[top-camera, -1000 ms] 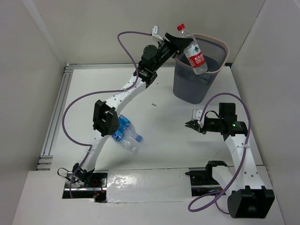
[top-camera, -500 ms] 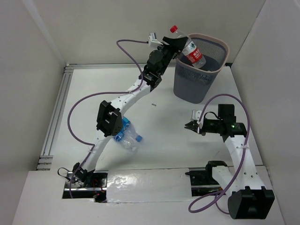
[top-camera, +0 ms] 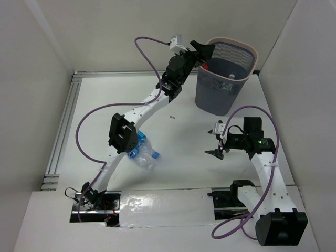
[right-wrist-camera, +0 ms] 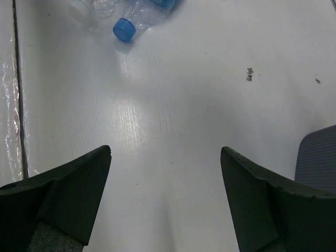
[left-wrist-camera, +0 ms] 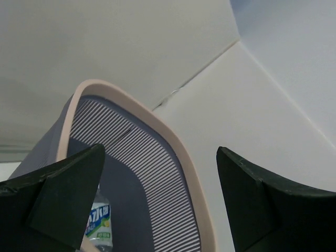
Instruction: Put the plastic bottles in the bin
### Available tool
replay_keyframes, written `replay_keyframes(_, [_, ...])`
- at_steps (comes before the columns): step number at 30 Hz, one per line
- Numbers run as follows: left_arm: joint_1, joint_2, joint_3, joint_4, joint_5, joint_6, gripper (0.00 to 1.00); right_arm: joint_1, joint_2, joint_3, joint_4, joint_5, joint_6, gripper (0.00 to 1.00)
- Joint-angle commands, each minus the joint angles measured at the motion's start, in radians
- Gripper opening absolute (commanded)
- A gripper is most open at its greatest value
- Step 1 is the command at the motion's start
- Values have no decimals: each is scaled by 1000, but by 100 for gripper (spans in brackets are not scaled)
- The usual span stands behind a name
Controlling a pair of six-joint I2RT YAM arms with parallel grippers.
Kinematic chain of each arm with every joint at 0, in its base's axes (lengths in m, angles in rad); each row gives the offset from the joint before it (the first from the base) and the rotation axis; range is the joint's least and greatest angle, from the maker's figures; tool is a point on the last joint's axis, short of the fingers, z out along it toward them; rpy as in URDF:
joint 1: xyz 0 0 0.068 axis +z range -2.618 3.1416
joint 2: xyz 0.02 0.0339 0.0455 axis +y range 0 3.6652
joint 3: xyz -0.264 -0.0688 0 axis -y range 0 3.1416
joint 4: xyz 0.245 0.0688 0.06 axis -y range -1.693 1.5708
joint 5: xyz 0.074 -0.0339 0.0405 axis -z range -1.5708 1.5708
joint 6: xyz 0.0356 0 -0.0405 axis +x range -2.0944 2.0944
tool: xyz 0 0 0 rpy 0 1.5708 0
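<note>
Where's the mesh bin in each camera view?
Top external: bin upper right.
Left wrist: bin lower left, pink rim curving to centre.
Right wrist: bin's grey wall, right edge.
Shared landmark: blue-capped bottle, top external and right wrist.

Red-capped bottle (top-camera: 206,66): no longer in the left gripper; it now lies inside the bin (top-camera: 247,48), and only its red end shows near the left wall, in the upper middle of the top view.
Left gripper (top-camera: 203,50): earlier closed around the bottle, now empty with jaws apart, over the bin's left rim.
Right gripper (top-camera: 216,141): jaws were together, now they stand wide apart, right of the centre.
</note>
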Motion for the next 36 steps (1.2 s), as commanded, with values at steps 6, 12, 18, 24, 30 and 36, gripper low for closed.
replay_keyframes(6, [15,-244,-74,158,92,195,100,75,82,43,209,86,214,100])
replay_keyframes(12, [75,-795,-608,-129,82,495,100,293,278,129,398,319,543,97])
replay_keyframes(18, [209,-1273,-1182,-446,14,385,100,462,466,232,584,451,804,59])
replay_keyframes(24, [257,-1657,-1591,-728,-74,225,98,661,710,410,674,574,1105,74])
replay_keyframes(30, [257,-1875,-1737,-975,-98,43,100,804,993,662,624,660,1188,93])
replay_keyframes(36, [248,-2031,-1803,-1074,-98,-4,100,829,1171,784,613,671,1175,100])
